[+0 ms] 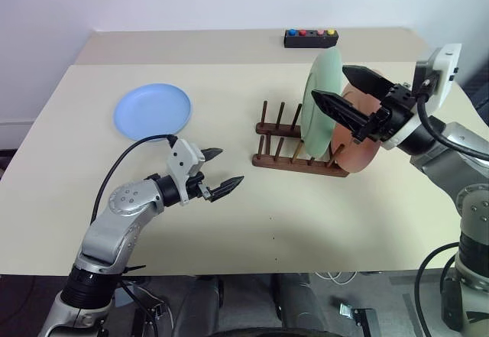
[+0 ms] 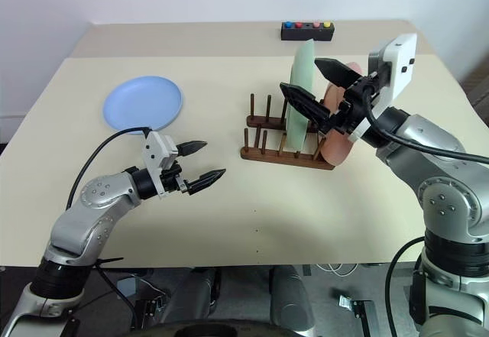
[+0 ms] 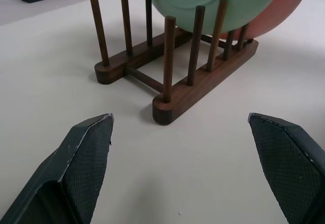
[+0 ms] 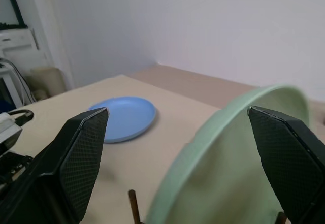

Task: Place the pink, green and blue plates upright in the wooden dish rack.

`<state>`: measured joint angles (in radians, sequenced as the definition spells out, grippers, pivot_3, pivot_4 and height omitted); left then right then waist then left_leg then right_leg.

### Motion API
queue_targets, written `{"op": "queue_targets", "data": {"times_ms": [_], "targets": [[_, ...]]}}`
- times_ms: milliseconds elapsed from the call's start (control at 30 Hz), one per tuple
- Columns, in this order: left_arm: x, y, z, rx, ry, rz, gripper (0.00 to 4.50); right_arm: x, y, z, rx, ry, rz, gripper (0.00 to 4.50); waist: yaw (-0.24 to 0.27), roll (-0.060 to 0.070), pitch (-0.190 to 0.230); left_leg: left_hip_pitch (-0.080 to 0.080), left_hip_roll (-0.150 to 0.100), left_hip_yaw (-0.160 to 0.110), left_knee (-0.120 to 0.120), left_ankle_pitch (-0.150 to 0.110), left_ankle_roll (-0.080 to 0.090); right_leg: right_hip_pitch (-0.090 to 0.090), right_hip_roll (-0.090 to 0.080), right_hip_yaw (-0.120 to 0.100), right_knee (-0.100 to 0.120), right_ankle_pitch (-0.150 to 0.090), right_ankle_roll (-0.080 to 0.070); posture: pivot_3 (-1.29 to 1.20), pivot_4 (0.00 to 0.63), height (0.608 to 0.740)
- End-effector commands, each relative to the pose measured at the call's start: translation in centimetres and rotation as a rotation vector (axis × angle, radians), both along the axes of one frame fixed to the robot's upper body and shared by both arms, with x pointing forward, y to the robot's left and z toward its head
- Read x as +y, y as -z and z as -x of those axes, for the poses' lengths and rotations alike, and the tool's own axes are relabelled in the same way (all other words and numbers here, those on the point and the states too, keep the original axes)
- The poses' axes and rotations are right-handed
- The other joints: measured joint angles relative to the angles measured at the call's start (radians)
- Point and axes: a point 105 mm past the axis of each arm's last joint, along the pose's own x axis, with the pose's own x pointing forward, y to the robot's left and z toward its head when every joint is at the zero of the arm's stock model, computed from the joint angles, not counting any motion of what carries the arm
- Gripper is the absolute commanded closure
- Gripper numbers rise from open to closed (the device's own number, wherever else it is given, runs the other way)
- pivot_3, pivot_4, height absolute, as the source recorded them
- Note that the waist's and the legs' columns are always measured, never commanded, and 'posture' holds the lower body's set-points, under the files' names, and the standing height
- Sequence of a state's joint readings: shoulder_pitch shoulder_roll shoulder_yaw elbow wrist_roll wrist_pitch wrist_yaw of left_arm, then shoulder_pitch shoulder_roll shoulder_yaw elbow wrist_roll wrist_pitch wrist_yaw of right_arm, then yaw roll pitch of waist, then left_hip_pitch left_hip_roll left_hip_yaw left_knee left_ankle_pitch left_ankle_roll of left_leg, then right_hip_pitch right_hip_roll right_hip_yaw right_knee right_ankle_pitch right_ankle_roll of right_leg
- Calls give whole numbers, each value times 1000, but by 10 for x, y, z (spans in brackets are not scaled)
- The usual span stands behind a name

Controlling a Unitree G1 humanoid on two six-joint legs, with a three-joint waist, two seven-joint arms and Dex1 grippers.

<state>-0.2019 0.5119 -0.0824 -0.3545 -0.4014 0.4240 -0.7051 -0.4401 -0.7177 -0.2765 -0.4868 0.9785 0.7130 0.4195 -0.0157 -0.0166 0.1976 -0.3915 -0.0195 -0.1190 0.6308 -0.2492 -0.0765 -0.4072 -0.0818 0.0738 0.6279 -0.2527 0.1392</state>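
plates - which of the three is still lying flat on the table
The round light blue plastic plate, flat on the table; the mint green plate and salmon pink plate stand upright in the wooden dish rack.

A beige table [image 1: 229, 222] carries a black box [image 1: 310, 38] at its far edge, topped with red, blue and yellow buttons. White wall behind; possibly shelving [image 4: 20, 56] beyond.

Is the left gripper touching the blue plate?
Apart. In the left eye view, bare table lies between the open left gripper and the blue plate, which lies flat farther back.
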Motion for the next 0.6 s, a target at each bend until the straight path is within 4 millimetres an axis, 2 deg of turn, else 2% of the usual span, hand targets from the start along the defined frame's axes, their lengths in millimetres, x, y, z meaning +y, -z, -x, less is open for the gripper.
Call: {"op": "queue_targets", "data": {"times_ms": [33, 333, 600], "targets": [[2, -12, -2, -61, -5, 7, 118, 4, -9, 7, -58, -25, 29, 54, 0, 0, 0, 0, 0, 0, 0, 0, 0, 0, 0, 0, 0, 0, 0, 0, 150, 740], [2, -12, -3, -63, -7, 3, 118, 3, 1, 5, -49, -11, 81, 54, 0, 0, 0, 0, 0, 0, 0, 0, 0, 0, 0, 0, 0, 0, 0, 0, 150, 740], [1, -12, -3, -64, -5, 4, 118, 1, 21, 0, 5, 27, 180, 54, 0, 0, 0, 0, 0, 0, 0, 0, 0, 0, 0, 0, 0, 0, 0, 0, 150, 740]]}}
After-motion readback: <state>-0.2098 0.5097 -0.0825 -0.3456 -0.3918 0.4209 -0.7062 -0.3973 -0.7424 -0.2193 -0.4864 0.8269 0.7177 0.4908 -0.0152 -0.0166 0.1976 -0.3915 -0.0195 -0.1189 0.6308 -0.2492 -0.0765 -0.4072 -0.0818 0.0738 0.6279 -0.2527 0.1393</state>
